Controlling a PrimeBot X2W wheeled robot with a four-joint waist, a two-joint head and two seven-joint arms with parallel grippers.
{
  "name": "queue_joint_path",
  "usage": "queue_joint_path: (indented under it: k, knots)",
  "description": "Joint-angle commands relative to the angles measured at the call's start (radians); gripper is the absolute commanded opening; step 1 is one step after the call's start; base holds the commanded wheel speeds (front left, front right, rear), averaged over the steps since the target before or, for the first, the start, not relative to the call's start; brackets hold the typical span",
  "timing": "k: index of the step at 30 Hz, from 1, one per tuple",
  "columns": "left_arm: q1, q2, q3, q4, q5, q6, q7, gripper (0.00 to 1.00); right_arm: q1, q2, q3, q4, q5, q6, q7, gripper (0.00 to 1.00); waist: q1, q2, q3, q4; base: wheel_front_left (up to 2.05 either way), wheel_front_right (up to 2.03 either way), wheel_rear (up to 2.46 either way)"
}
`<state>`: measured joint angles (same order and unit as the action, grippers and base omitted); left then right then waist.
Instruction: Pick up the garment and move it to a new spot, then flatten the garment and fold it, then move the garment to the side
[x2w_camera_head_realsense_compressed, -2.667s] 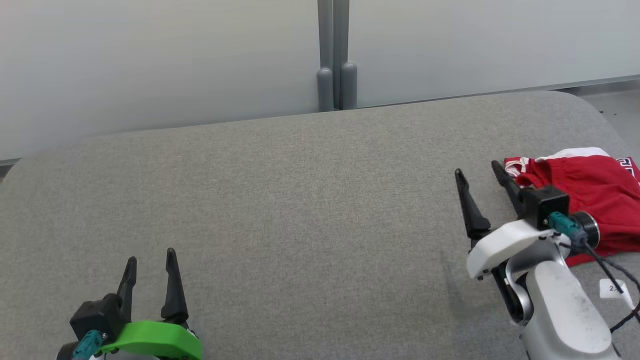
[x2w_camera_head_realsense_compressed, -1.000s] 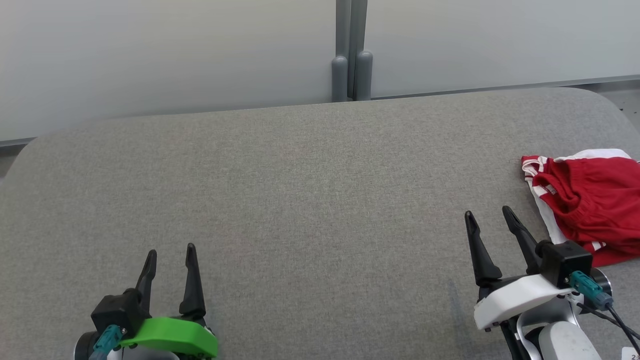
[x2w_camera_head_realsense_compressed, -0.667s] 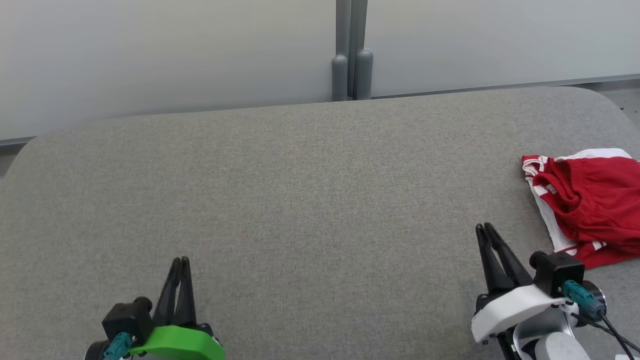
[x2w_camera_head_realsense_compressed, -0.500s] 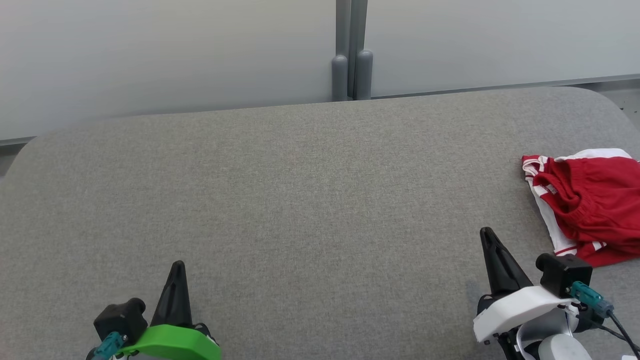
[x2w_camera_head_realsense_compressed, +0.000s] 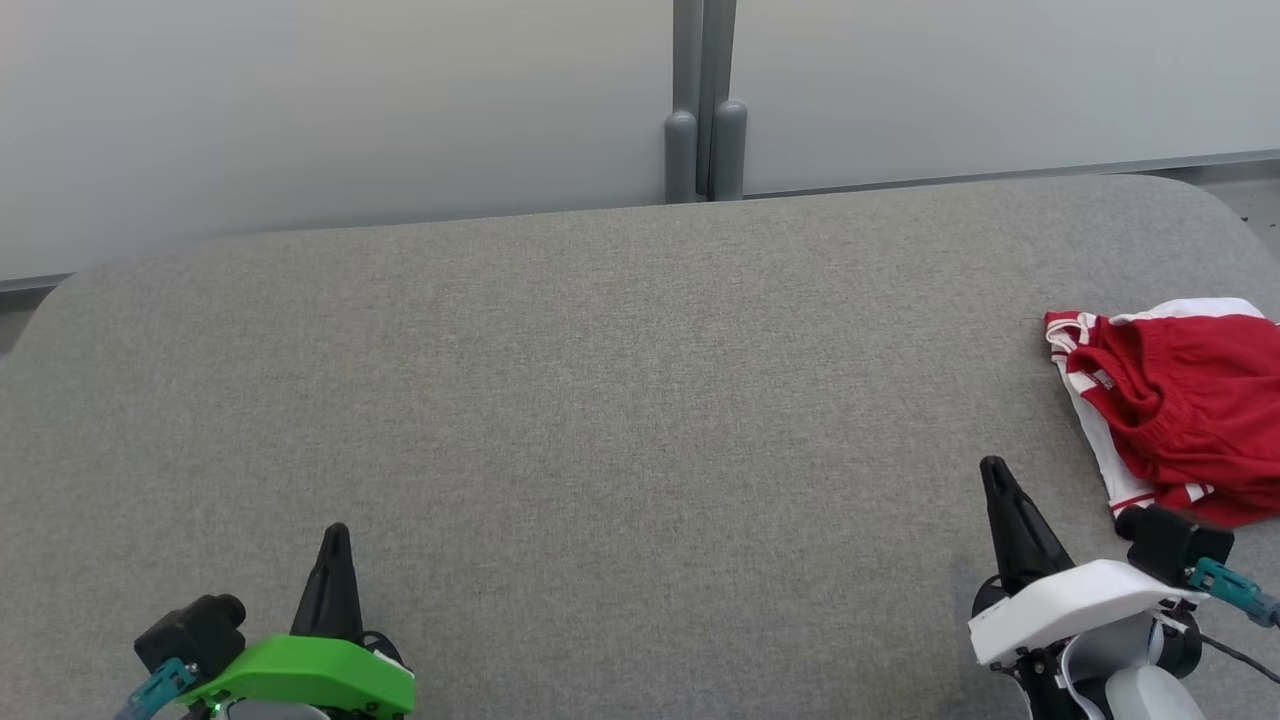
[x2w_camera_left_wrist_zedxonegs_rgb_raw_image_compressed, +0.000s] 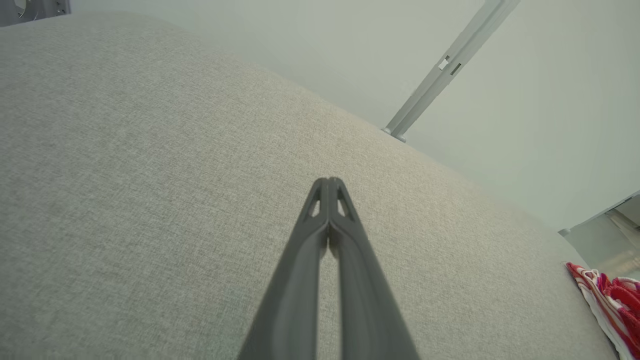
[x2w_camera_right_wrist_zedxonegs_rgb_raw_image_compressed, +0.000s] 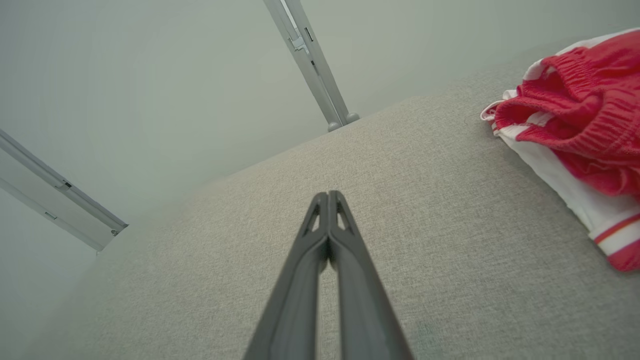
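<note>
Red-and-white garment (x2w_camera_head_realsense_compressed: 1190, 400) cut by the right edge, left pincer (x2w_camera_head_realsense_compressed: 335, 532) and right pincer (x2w_camera_head_realsense_compressed: 992, 466) bodies cropped at bottom

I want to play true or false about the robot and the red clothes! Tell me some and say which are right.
1. The garment is red and white. True.
2. The left fingers and the right fingers are shut. True.
3. The right fingers hold the garment. False: they hold nothing and are apart from it.
4. The garment lies in the middle of the grey surface. False: it lies at its right edge, beyond the right fingers.
</note>
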<state>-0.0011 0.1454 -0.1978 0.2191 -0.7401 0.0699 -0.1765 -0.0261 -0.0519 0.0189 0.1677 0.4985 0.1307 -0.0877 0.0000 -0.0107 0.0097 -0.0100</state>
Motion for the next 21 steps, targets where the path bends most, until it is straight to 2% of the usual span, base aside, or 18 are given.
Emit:
queue_joint_path:
  k: [1, 21]
  knots:
    - [-0.033, 0.000, 0.016, -0.012, -0.033, -0.012, 0.007, 0.00, -0.028, -0.008, -0.006, -0.008, 0.045, 0.000, 0.008, 0.00, 0.0000, 0.0017, 0.000, 0.000, 0.00, 0.00, 0.00]
    - [-0.056, -0.023, 0.091, -0.003, -0.268, -0.065, 0.077, 0.00, -0.048, -0.017, -0.031, 0.017, 0.351, 0.000, 0.055, 0.00, 0.0000, 0.0034, -0.002, 0.002, 0.00, 0.00, 0.00]
